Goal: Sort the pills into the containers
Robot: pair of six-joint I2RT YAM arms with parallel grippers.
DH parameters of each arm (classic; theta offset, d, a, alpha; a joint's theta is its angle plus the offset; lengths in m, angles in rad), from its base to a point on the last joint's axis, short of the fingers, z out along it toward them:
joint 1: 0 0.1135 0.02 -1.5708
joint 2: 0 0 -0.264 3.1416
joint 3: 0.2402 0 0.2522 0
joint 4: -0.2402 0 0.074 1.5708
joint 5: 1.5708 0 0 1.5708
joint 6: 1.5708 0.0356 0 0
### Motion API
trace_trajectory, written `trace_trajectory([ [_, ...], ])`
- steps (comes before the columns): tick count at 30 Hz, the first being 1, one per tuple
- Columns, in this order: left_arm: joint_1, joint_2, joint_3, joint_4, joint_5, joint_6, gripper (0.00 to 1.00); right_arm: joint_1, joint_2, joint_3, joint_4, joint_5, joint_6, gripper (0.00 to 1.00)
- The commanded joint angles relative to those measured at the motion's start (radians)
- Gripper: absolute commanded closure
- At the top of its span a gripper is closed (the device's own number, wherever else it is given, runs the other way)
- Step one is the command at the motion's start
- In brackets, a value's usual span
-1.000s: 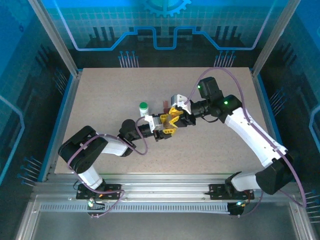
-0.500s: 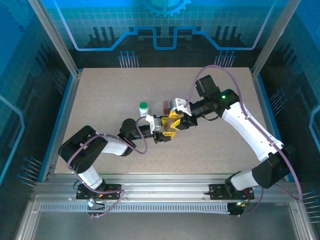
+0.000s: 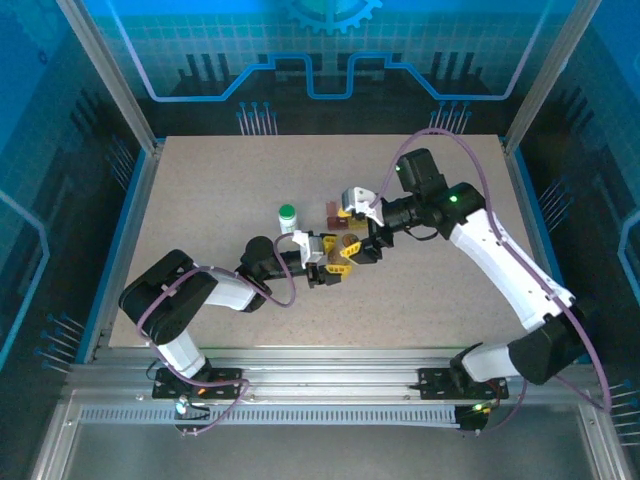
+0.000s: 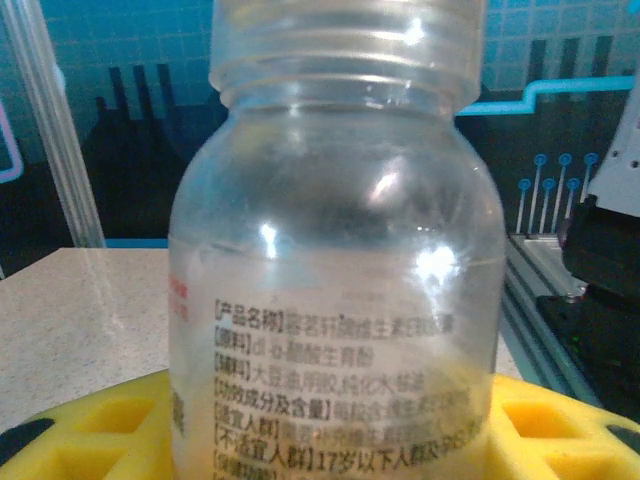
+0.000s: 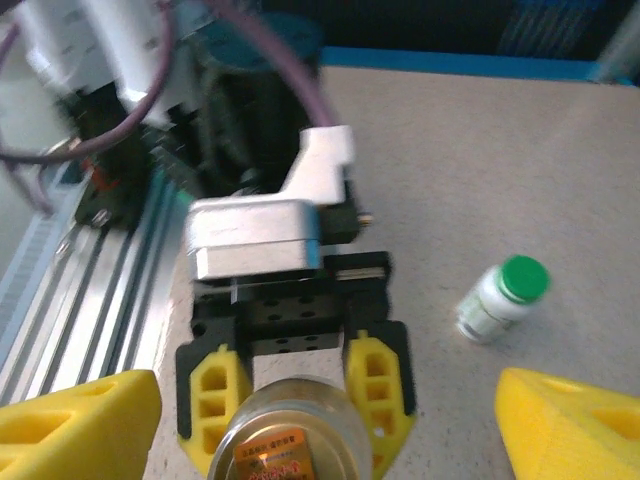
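A clear bottle point(image 4: 335, 270) with printed text stands upright in my left gripper point(image 4: 330, 440), whose yellow fingers point(image 4: 85, 430) are shut on its lower body. From the right wrist view the same bottle point(image 5: 290, 435) shows an orange label on its top, with the left gripper's fingers point(image 5: 378, 385) on both sides. My right gripper point(image 5: 320, 430) is open wide, its yellow fingers point(image 5: 570, 420) standing apart from the bottle. In the top view the bottle point(image 3: 349, 243) sits mid-table between the two grippers. A dark red container point(image 3: 332, 212) stands just behind it. The pills are out of view.
A white bottle with a green cap point(image 3: 287, 217) stands upright left of the dark red box and is also in the right wrist view point(image 5: 503, 298). The table's near metal rail point(image 5: 70, 290) runs behind the left arm.
My right gripper has opened from around the top of the clear bottle. The left gripper keeps its hold and has not moved.
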Motion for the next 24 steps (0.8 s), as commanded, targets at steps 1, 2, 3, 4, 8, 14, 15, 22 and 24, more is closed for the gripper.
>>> trace_trajectory([
  [1,0.009,0.014,-0.019,0.013,-0.103,0.043,1.0,-0.011,-0.093,-0.062,0.273,0.168,0.366,0.12],
  [2,0.009,0.02,-0.02,0.013,-0.138,0.046,1.0,-0.011,-0.105,-0.076,0.314,0.22,0.454,0.12],
  [3,0.011,0.024,-0.018,0.013,-0.164,0.047,1.0,-0.011,-0.111,-0.087,0.345,0.268,0.532,0.12],
  [4,0.011,0.032,-0.015,0.012,-0.198,0.047,1.0,-0.01,-0.112,-0.095,0.368,0.335,0.642,0.13],
  [8,0.01,0.058,-0.007,0.013,-0.351,0.043,1.0,0.006,-0.083,-0.098,0.321,0.534,0.978,0.25],
  [14,0.01,0.077,0.002,0.013,-0.488,0.053,1.0,0.065,-0.071,-0.167,0.384,0.627,1.154,0.29],
  [15,0.009,0.081,0.002,0.013,-0.5,0.056,1.0,0.072,-0.065,-0.173,0.397,0.632,1.165,0.28],
  [22,0.006,0.092,-0.004,0.013,-0.57,0.068,1.0,0.146,0.022,-0.154,0.43,0.685,1.187,0.21],
  [24,0.006,0.095,-0.003,0.013,-0.574,0.07,1.0,0.165,0.053,-0.137,0.43,0.692,1.185,0.2],
])
